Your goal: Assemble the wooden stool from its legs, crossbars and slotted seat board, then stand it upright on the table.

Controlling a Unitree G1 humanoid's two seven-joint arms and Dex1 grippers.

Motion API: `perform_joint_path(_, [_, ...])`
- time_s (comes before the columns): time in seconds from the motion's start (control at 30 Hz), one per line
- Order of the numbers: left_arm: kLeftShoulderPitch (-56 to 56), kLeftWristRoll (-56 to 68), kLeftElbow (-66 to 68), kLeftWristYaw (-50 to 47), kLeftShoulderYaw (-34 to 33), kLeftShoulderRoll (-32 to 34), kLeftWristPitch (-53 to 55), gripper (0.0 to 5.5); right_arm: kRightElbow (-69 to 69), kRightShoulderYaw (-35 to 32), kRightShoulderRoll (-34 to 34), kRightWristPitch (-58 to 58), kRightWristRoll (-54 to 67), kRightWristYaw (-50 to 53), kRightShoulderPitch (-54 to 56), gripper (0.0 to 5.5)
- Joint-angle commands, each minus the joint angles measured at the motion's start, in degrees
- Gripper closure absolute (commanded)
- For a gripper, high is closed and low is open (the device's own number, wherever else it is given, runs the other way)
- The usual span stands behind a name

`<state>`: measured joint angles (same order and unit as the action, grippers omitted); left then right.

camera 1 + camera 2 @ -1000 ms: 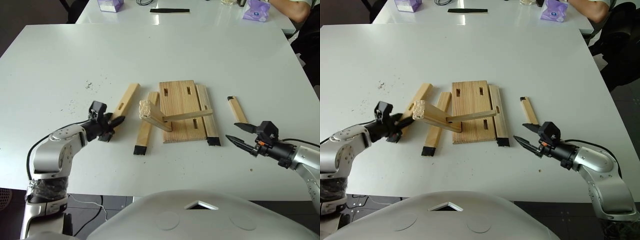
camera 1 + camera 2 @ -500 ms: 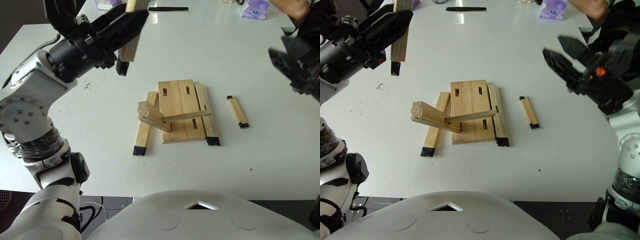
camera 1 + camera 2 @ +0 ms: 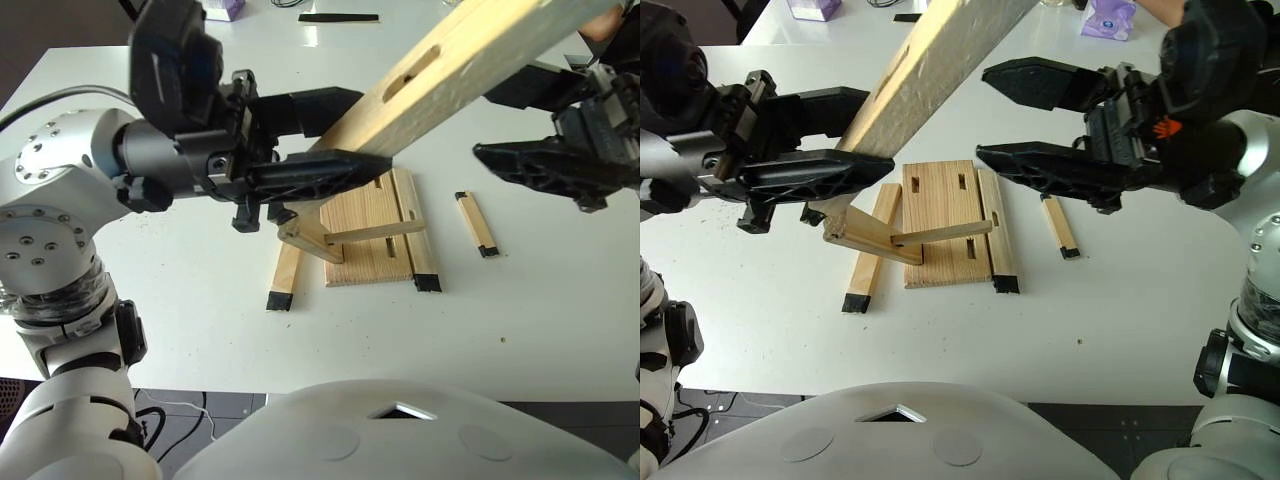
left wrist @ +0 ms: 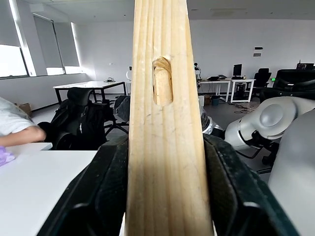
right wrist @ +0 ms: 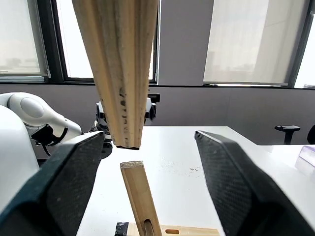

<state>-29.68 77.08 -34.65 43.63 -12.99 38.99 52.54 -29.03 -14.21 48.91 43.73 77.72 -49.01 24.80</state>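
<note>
My left gripper (image 3: 372, 128) is raised above the table and shut on a long wooden leg (image 3: 470, 50), which slants up and to the right. In the left wrist view the slotted leg (image 4: 167, 128) sits clamped between both fingers (image 4: 98, 196). My right gripper (image 3: 982, 112) hangs open facing the leg, its fingers (image 5: 54, 187) spread on either side of the leg's end (image 5: 120, 64) without touching it. On the table lies the slotted seat board (image 3: 365, 215). A tilted leg (image 3: 305, 238) joined to a crossbar (image 3: 385, 231) rests on the board.
One leg (image 3: 288, 272) lies left of the board and another (image 3: 418, 240) along its right edge. A short crossbar (image 3: 475, 222) lies further right. The white table (image 3: 520, 300) has free room in front. A second table behind holds a black strip (image 3: 340, 18) and purple boxes (image 3: 1108, 20).
My left gripper took the leg from the table, lifted it and swung it to slant rightward. My right gripper rose from the table and now faces the leg, still open.
</note>
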Motion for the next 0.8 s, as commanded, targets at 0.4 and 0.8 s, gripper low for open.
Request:
perform_joint_path(0.4, [4.1,-8.4,1.2,4.4,4.9,0.9,-5.6,3.46,-2.6,6.5,-5.8,0.1,-2.9,4.8,6.7,2.11])
perform_joint_path(0.8, [6.4,-14.9,1.7,9.1,8.7,3.0,-9.4,3.46,-2.4,5.3,-5.8,-0.2,-4.1,2.1,5.8,3.43])
